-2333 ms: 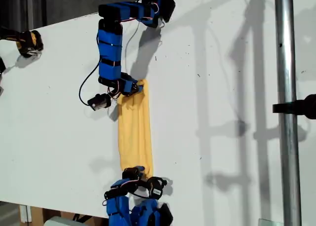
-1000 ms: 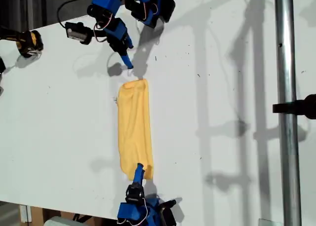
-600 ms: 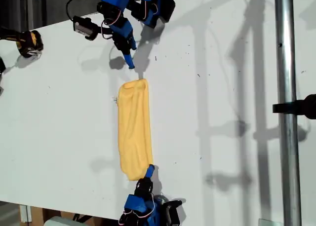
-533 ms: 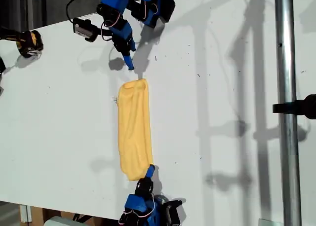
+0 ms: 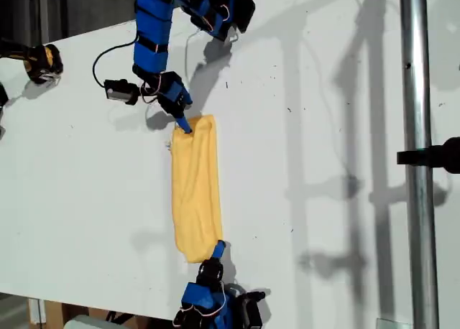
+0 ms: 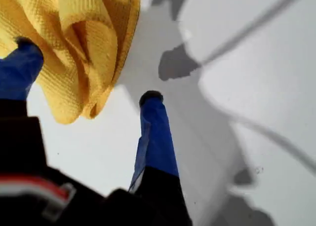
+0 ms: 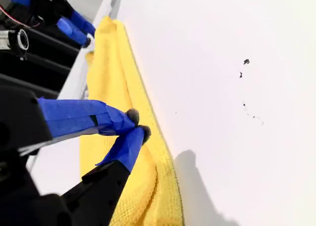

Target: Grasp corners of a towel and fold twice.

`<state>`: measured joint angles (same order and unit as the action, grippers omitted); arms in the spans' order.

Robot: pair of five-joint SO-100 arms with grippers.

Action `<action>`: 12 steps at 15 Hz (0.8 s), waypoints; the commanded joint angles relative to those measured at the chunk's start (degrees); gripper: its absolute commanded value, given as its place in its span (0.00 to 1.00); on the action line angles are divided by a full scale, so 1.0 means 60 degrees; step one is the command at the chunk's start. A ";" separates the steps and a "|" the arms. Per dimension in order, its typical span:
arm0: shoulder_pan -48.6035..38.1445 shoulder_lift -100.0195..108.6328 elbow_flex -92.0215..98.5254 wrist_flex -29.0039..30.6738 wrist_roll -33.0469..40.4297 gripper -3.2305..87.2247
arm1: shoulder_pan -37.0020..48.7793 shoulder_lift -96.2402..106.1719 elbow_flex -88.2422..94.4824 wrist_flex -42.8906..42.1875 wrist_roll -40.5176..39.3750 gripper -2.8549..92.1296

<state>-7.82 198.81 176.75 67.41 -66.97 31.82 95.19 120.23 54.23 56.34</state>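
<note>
Around: a metal pole (image 5: 417, 128) stands upright at the exterior view's right; a yellow-and-black object (image 5: 43, 62) sits at the far left. Both are well apart from the cloth.
Towel (image 5: 195, 189): folded into a narrow strip running near to far on the white tabletop (image 5: 323, 164).
My first gripper (image 6: 88, 70): at the strip's near end, fingers (image 6: 154, 132) wide open, one on the bunched cloth, the other on bare tabletop.
My second gripper (image 7: 138, 124): at the far end, fingers (image 7: 74, 118) nearly closed over the cloth, nothing visibly between them.
</note>
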 commanded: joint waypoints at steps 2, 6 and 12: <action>-0.0015 0.0059 -0.0073 -0.0029 0.0073 0.05 | -0.0454 -0.1860 -0.2256 -0.0381 -0.0029 0.46; -0.0059 0.0059 -0.0073 -0.0015 0.0103 0.05 | -0.1377 -0.4585 -0.5039 -0.0059 0.0132 0.45; -0.0059 0.0059 -0.0059 0.0059 0.0103 0.05 | -0.1450 -0.4966 -0.6519 0.1143 -0.0176 0.03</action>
<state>-7.82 198.81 176.75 67.41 -66.80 21.80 61.88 82.44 57.74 56.43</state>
